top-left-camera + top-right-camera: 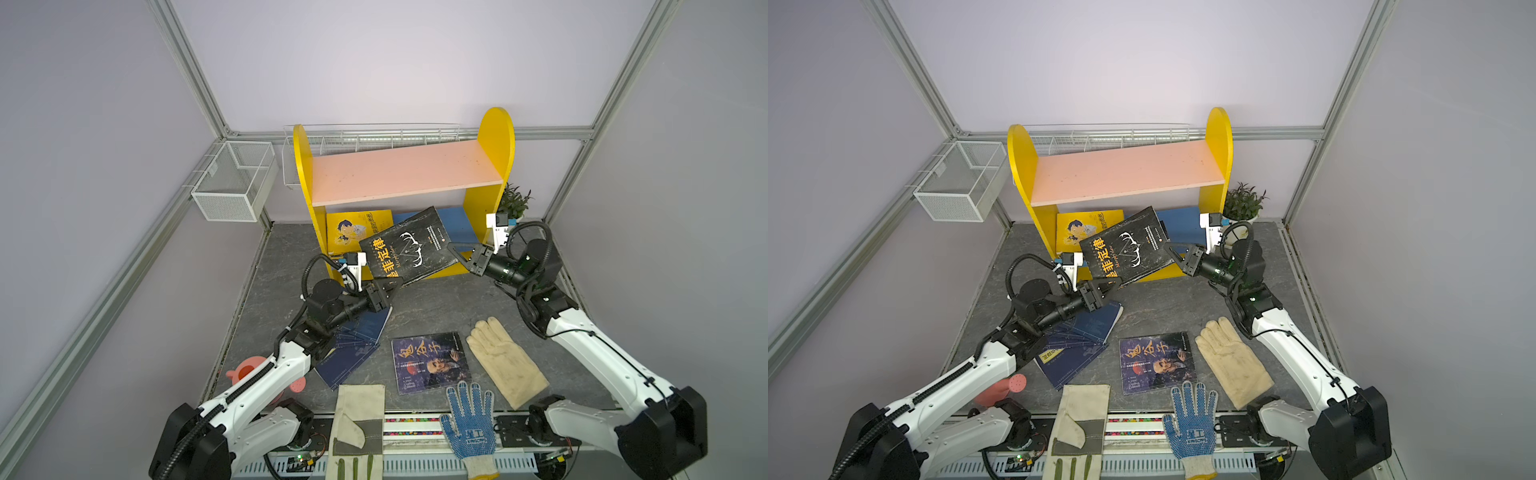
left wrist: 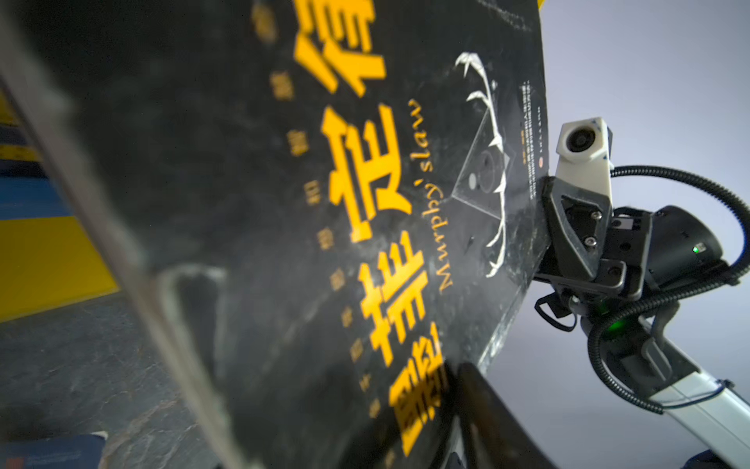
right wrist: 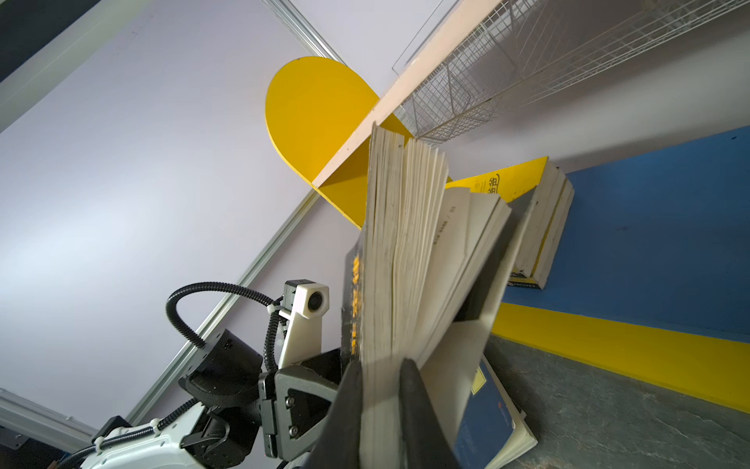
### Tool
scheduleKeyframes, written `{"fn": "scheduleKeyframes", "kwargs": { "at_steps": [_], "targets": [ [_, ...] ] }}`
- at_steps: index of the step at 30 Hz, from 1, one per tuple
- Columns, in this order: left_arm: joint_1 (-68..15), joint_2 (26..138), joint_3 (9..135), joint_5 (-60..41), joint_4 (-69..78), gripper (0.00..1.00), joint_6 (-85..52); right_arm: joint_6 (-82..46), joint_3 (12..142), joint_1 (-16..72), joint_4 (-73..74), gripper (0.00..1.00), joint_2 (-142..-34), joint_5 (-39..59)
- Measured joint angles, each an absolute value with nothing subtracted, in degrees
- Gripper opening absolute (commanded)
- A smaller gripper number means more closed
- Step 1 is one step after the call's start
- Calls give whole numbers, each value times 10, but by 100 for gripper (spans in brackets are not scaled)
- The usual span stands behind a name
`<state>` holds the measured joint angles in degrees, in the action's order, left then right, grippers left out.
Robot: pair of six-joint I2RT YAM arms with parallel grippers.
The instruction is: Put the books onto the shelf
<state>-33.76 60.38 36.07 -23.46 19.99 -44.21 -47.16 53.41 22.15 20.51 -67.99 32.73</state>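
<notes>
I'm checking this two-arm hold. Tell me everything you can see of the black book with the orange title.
The black paperback bears an orange Chinese title, "Murphy's law" and white antlers on a scuffed cover. It is held tilted, cover upward, in front of the lower opening of the yellow two-tier shelf. The right pincer clamps part of its page block and the other pages fan open. The left pincer meets its lower corner, but its grip is unclear.

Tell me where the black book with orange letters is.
In both top views the black book hangs tilted in front of the bottom level of the shelf, between the left gripper and the right gripper.
</notes>
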Motion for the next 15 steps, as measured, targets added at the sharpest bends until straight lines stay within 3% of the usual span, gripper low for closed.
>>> {"fn": "scheduleKeyframes", "kwargs": {
  "at_steps": [4, 5, 7, 9, 15],
  "targets": [
    [-339, 588, 365, -248, 209, 6, -435, -463, 532, 212, 177, 9, -689, 283],
    [-340, 583, 365, -246, 204, 4, -432, -460, 532, 213, 169, 15, -690, 278],
    [-342, 579, 365, -242, 191, 0, -432, -454, 532, 215, 154, 41, -689, 270],
    [-344, 576, 365, -235, 178, 0, -428, -448, 532, 212, 132, 57, -689, 265],
    [-344, 563, 356, -208, 143, 0, -420, -428, 533, 195, 97, 67, -689, 270]
  ]
}}
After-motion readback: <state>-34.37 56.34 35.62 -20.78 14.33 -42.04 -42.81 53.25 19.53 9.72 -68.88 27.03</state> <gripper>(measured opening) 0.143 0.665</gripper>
